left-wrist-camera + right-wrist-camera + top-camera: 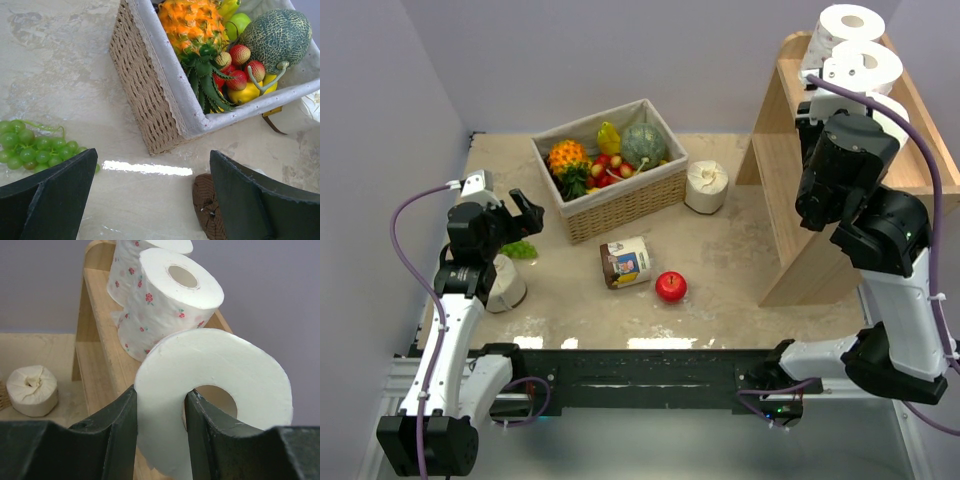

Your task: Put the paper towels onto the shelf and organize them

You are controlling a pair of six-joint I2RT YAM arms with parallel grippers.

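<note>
Up on the shelf (100, 315) at the right, we get the real story only from the right wrist camera. The right gripper (161, 396) is pinching the wall of a plain cream roll (235, 370), one finger outside and the other inside the hollow centre. The roll is tipped on edge over the near end of the top tier, and from overhead the arm hides that pinch completely! Behind it the nearer flowered roll (165, 310) and the farther flowered roll (131, 270) stand upright along the same tier. A loose roll (706, 187) sits on the table (740, 260) between basket (145, 95) and shelf. Over to the left wrist view: the left gripper (152, 155) is spread wide, holding nothing, near the basket's corner. Here we get a closer look at the pineapple (192, 20), melon (280, 32) and strawberries (240, 54), with grapes (30, 147) lying outside. Overhead adds a wrapped paper roll on its side beside an apple (670, 286); its label is printed, but we cannot read a word.
</note>
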